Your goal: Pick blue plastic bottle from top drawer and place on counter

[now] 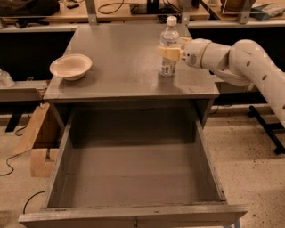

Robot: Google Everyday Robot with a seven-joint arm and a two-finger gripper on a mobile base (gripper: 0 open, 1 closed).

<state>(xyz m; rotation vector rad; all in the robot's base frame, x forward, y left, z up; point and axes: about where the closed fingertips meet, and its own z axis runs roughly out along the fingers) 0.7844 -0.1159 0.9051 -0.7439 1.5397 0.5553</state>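
The blue plastic bottle (168, 46) is clear with a white cap and stands upright on the counter (124, 62), right of its middle. My gripper (170, 52) reaches in from the right with its fingers on both sides of the bottle's middle. The white arm (240, 58) extends off to the right. The top drawer (133, 178) is pulled fully out below the counter and its scuffed grey bottom holds nothing.
A cream bowl (71, 67) sits at the counter's left edge. A wooden workbench (111, 11) with cables runs behind the counter. A cardboard box (38, 142) stands on the floor left of the drawer. A black stand leg (267, 129) is on the right.
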